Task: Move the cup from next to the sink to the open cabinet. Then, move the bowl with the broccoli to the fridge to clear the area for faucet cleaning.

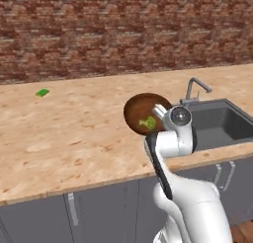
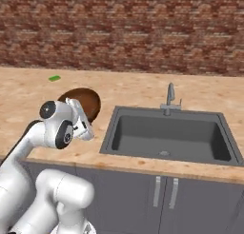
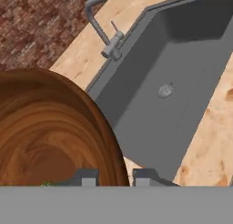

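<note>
We see the wooden bowl (image 1: 141, 111) raised off the desk (image 1: 74, 133) and tipped toward the camera in the left base view, so that its dark brown inside faces us, just left of the sink (image 1: 222, 122). The broccoli (image 1: 147, 123), a small light-green floret, lies against the bowl's lower inner wall near the rim. In the hand view the bowl's grained inside fills the lower left, and its rim runs down between the two dark fingertips (image 3: 89, 178) at the bottom edge. The claw (image 1: 159, 112) is clenched on that rim, one finger on each side of the bowl's wall.

In the right base view the bowl (image 2: 86, 102) shows as a brown dome behind the white wrist, with the claw (image 2: 82, 115) in front of it, above the desk's front part and to the left of the sink's near corner.

The sink is a dark grey rectangular basin set into the desk, with a small round drain (image 3: 165, 90) in its floor. The silver faucet (image 2: 169, 99) stands at the middle of its back edge, with a strip of desk between it and the brick wall (image 2: 124, 28).

Far off to the left on the desk lies a flat bright-green piece (image 1: 42, 93), well apart from the bowl. Below the desk's front edge run grey cabinet doors (image 2: 164, 197) with bar handles.
</note>
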